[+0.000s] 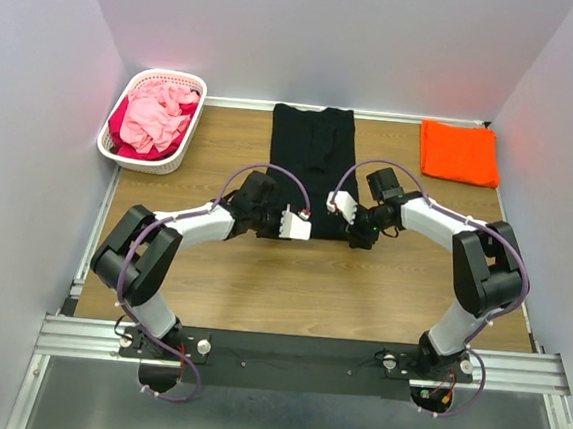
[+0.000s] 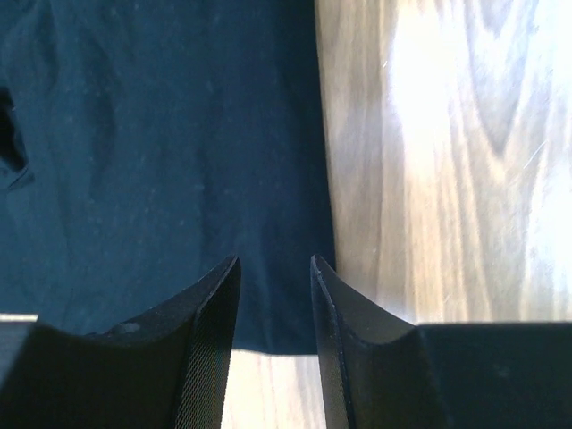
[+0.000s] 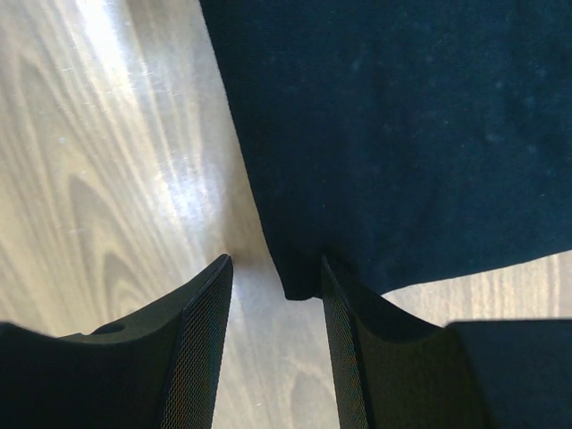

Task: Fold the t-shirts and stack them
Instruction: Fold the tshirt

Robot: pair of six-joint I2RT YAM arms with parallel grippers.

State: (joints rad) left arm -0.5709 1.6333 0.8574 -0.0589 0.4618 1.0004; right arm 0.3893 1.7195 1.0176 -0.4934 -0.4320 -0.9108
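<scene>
The black t-shirt lies flat on the wooden table as a long narrow strip running from the back wall toward the arms. My left gripper is at its near left corner. In the left wrist view the open gripper is low over the shirt's near hem, beside a corner. My right gripper is at the near right corner. In the right wrist view it is open, with the shirt's corner tip between the fingers. The orange t-shirt lies folded at the back right.
A white lattice basket with pink and red clothes stands at the back left. Walls close off the table on three sides. Bare wood lies between the shirt's near hem and the arm bases.
</scene>
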